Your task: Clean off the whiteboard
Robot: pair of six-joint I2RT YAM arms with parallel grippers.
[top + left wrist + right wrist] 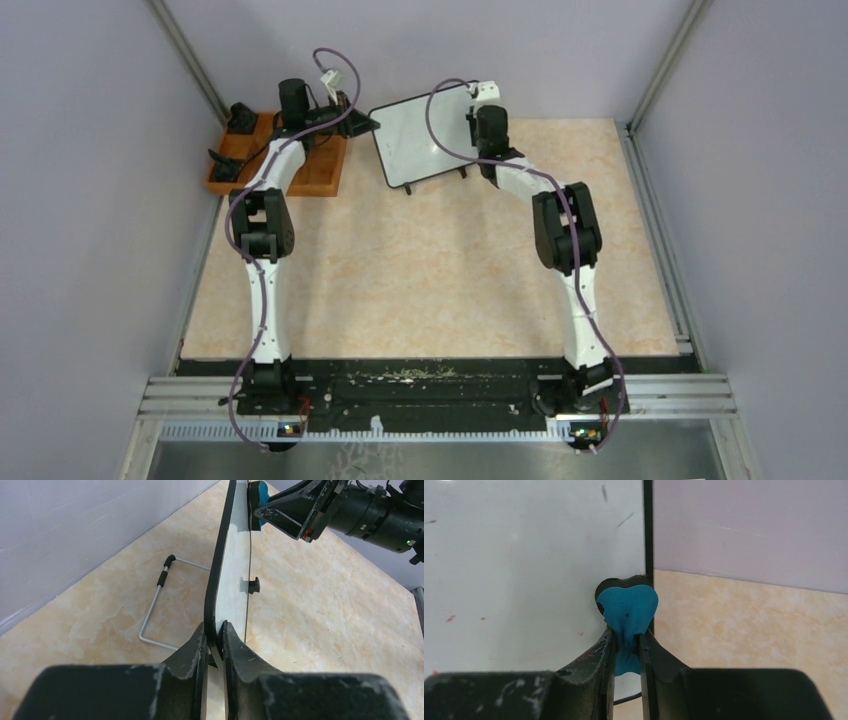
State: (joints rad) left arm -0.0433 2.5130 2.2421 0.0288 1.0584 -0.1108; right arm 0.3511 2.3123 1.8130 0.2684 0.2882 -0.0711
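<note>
Both arms stretch far: the left gripper (pixel 215 639) clamps the left edge of the whiteboard (pixel 420 142), propped at the table (pixel 420 280) far centre, while the right gripper (pixel 626 645) pinches a blue eraser (pixel 628 607) against its right edge.

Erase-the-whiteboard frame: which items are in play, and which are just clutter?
In play:
whiteboard, gripped by its edge in the left gripper
blue eraser pad, pinched in the right gripper at the board's edge

Clutter:
orange tray at the back left
black items in its compartments
</note>
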